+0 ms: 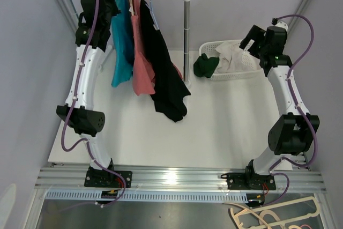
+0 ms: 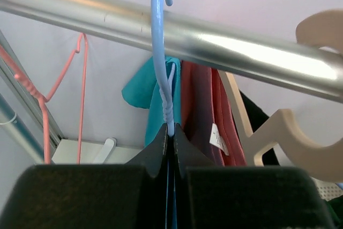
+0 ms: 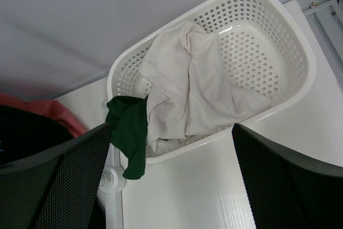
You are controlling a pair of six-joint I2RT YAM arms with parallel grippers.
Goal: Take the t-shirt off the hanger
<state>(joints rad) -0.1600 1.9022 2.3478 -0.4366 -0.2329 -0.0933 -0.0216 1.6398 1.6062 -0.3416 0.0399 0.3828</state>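
From the far rail (image 2: 257,52), the teal shirt (image 1: 122,41) hangs straight down; far right, the basket (image 3: 309,68) lies under my wide-open, empty right claw (image 3: 169,132). My nearer left claw (image 2: 170,135), shirt just to its right, pinches the blue hanger (image 2: 157,36) at its neck.

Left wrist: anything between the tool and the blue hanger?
Nothing visible. The left tool is shut on the neck of the blue hanger, just under the rail. The wooden hanger hangs off to one side, clear of the grip.
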